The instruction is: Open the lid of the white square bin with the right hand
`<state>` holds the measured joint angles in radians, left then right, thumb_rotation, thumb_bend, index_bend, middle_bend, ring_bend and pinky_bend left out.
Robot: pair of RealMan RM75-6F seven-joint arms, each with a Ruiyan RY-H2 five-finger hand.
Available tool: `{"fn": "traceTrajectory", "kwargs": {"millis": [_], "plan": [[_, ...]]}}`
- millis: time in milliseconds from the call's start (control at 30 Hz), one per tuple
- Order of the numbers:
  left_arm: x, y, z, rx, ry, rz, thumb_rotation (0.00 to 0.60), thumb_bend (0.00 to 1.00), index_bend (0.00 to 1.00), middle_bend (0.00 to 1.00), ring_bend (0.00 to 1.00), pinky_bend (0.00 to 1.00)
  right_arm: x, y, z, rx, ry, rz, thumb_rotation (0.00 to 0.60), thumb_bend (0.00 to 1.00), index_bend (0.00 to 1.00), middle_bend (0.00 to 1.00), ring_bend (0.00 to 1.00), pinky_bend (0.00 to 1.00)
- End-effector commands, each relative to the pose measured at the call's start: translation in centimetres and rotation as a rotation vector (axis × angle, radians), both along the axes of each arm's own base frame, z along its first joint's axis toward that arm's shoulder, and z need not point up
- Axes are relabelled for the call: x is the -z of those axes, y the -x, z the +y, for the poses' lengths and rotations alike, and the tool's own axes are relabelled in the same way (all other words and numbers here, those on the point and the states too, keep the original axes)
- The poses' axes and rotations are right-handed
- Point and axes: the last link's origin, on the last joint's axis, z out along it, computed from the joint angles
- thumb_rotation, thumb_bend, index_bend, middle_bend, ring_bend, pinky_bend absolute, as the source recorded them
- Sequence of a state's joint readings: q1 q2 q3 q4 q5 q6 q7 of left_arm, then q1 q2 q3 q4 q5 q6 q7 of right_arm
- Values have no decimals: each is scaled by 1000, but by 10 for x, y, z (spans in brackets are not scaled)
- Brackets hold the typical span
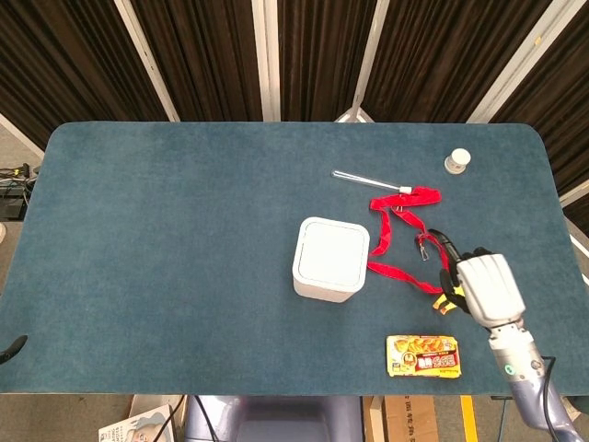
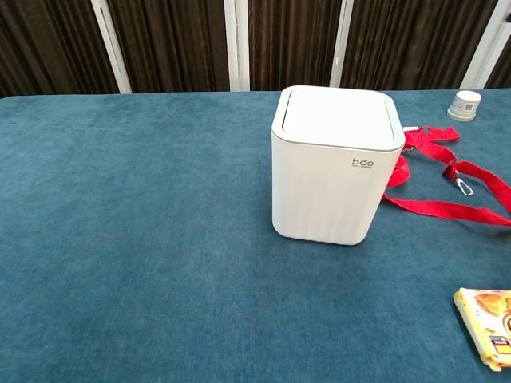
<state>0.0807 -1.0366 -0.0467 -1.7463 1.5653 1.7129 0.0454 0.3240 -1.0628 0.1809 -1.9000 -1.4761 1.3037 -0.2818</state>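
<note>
The white square bin [image 1: 329,259] stands right of the table's middle with its lid [image 2: 338,116] closed flat. My right hand [image 1: 479,285] hovers to the bin's right, about a bin's width away, over a yellow toy chicken. Its dark index finger is stretched out, the others are curled in and hold nothing. The chest view shows the bin [image 2: 335,163] close up and no hand. Of my left hand [image 1: 9,348] only a dark tip shows at the table's left front edge.
A red lanyard [image 1: 396,272] lies between the bin and my right hand, and shows again as the lanyard [image 2: 435,209] in the chest view. A snack packet [image 1: 423,356] lies at the front edge. A clear tube [image 1: 371,181] and a small white cap [image 1: 457,161] lie farther back.
</note>
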Motion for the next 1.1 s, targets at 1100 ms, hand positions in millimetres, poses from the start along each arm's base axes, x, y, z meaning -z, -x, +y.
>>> {"fn": "traceTrajectory", "kwargs": {"millis": [1100], "plan": [[0,0,0,-18,-23,5,600,46,75,0,0,0,46,-69,8,-140,-271,163,600,719,174,789,762,678]]}}
